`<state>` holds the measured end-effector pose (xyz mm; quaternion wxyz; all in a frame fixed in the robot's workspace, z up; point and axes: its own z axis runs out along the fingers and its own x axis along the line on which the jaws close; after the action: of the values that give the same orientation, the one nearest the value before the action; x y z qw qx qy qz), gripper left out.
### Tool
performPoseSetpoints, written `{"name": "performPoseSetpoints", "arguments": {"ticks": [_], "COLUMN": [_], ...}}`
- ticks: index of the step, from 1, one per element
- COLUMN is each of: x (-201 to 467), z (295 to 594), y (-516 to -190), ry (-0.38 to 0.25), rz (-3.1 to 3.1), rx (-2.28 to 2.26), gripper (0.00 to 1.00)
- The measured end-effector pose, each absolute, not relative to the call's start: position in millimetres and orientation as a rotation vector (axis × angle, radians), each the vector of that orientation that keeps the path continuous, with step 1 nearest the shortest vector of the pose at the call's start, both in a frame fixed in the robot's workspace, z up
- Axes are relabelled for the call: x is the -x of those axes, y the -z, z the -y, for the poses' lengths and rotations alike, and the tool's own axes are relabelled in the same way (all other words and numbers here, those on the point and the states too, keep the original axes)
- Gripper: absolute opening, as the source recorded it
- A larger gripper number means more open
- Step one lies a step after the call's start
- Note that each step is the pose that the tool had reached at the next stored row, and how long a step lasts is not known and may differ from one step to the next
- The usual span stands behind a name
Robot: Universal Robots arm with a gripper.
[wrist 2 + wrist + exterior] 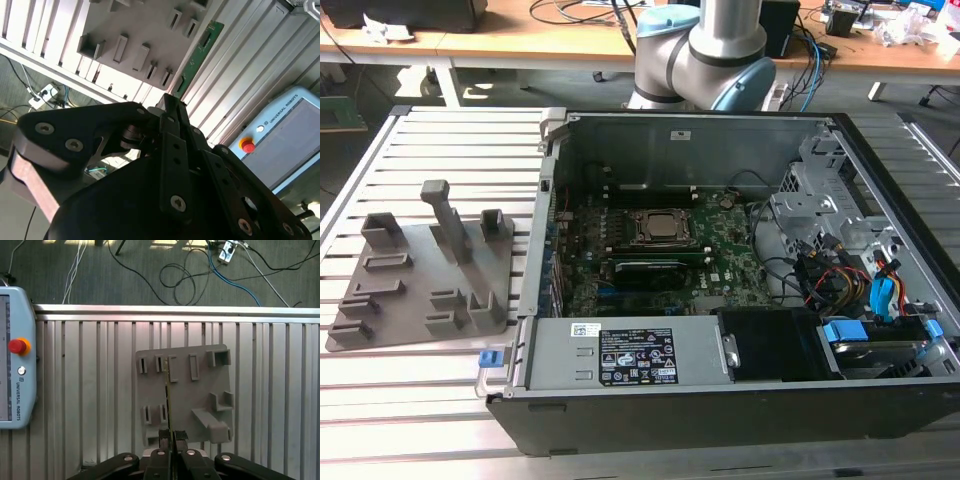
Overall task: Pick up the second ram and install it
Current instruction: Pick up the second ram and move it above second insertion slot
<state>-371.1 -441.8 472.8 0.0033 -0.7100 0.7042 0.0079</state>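
My gripper (pixel 170 434) is shut on the second ram (pixel 167 390), a thin green stick seen edge-on between the black fingers (pixel 161 436) in the first wrist view. In the second wrist view the ram (pixel 202 46) shows its green face, running away from the gripper (pixel 172 102). It hangs well above the grey slotted tray (pixel 200 390), lifted clear of it. In the exterior view the tray (pixel 415 275) lies on the slatted table to the left of the open computer case, whose green motherboard (pixel 720 255) faces up.
A teach pendant (pixel 15 355) with a red button lies on the slatted table beside the tray. The case has steel walls (pixel 680 140), a power supply (pixel 630 352) along its near side and drive bays with cables (pixel 865 285) at the exterior view's right. The arm's base (pixel 700 55) stands behind the case.
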Motion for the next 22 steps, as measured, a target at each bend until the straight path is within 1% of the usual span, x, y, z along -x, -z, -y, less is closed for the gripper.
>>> {"name": "performPoseSetpoints", "arguments": {"ticks": [8, 22], "x": [311.1, 265.1], "z": [441.8, 441.8], "y": [-470.2, -469.3], "ry": [-0.024, -0.024], "rz": [-2.208, -2.208], "rx": [2.226, 2.227], "gripper": [0.14, 0.14]}}
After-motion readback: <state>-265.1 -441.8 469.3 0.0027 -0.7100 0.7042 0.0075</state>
